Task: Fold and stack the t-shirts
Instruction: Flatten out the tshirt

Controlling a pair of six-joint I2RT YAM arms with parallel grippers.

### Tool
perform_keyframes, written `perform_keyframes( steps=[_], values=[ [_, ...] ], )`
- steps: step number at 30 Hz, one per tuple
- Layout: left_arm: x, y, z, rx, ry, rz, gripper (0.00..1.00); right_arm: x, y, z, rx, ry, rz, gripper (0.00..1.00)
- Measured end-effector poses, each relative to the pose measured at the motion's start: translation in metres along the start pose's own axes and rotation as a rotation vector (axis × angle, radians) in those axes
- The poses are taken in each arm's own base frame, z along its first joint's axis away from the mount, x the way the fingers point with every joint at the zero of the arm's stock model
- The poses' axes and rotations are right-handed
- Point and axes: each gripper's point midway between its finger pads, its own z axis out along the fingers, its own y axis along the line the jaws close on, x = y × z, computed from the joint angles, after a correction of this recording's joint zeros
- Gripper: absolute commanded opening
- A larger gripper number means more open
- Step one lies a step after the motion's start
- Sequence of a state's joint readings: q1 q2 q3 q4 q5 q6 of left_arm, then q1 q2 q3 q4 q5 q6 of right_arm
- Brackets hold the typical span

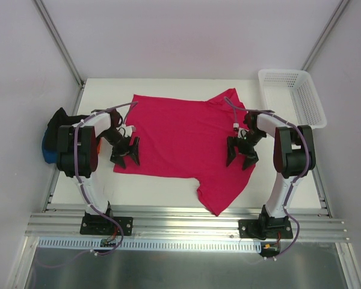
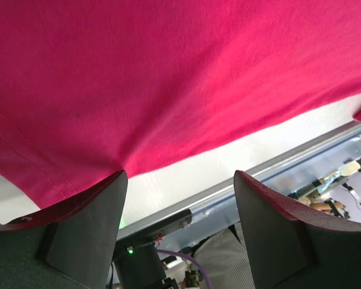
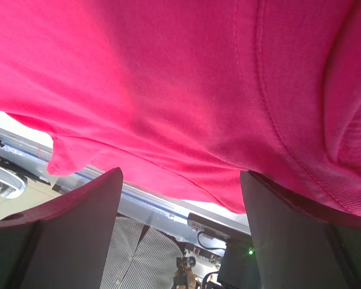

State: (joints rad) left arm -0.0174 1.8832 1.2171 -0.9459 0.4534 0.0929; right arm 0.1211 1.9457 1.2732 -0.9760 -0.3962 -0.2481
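Note:
A crimson-pink t-shirt (image 1: 186, 135) lies spread flat on the white table (image 1: 162, 186), one sleeve trailing toward the near edge. My left gripper (image 1: 126, 158) hovers over the shirt's left hem, open. In the left wrist view the cloth (image 2: 168, 78) fills the upper part, and the left gripper (image 2: 179, 176) holds nothing between its fingers. My right gripper (image 1: 241, 159) is open over the shirt's right side. The right wrist view shows the pink cloth (image 3: 168, 90) beyond the right gripper (image 3: 180, 174), whose jaws stand wide and empty.
A heap of other shirts sits off the table's left edge, black (image 1: 61, 115) on top and blue (image 1: 48, 150) below, with a sliver of orange (image 1: 98, 146) behind the left arm. A white mesh basket (image 1: 292, 96) stands at the back right. A metal rail (image 1: 186, 217) runs along the near edge.

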Motion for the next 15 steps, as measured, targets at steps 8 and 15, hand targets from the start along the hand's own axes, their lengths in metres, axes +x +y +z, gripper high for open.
perform_keyframes(
  steps=[8,15],
  values=[
    [0.017,-0.001,0.003,0.015,0.056,-0.051,0.75,-0.013,0.002,-0.004,0.0,-0.036,-0.015,0.84],
    [0.037,0.002,0.011,0.018,0.117,-0.089,0.74,-0.015,0.001,-0.004,0.006,-0.039,-0.016,0.84]
  ],
)
